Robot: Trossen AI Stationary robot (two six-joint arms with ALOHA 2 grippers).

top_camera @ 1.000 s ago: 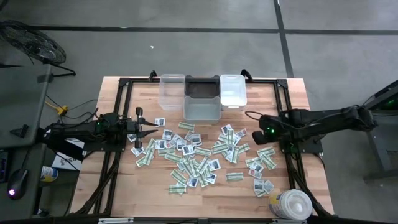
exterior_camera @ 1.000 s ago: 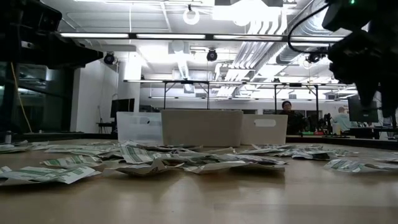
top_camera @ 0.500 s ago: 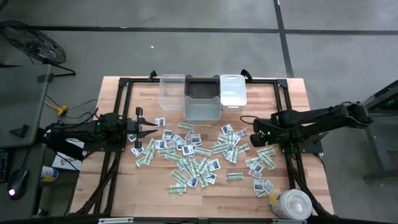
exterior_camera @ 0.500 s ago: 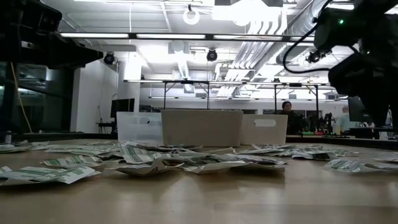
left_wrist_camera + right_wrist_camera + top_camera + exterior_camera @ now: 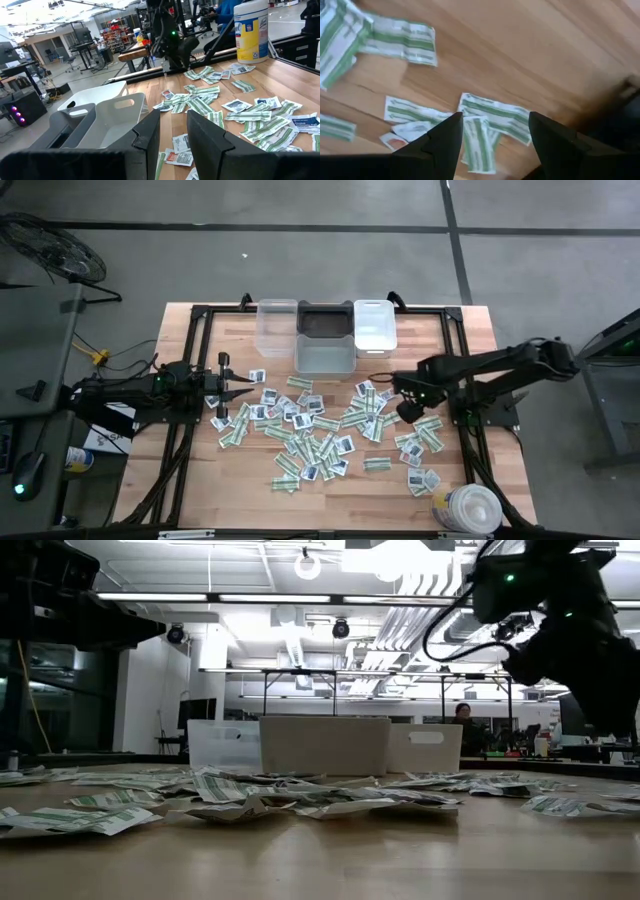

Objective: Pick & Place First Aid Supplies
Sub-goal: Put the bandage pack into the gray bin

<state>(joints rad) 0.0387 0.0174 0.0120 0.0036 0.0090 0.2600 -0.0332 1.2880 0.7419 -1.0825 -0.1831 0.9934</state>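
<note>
My right tool [image 5: 492, 137], prongs spread wide, hangs right of centre over flat green-and-white sealed paper packets [image 5: 495, 117] on the wooden desk [image 5: 530, 55]. Light, limp and slippery, they look best pinched at an overlapping edge. My left tool [image 5: 172, 132] waits at the left, prongs slightly apart, empty.

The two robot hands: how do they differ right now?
The right hand hangs over the right side of the scattered packets, fingers spread wide with green-and-white strips below them. The left hand sits at the pile's left edge, fingers only narrowly parted. Both are dark, two-fingered, and hold nothing.
</note>
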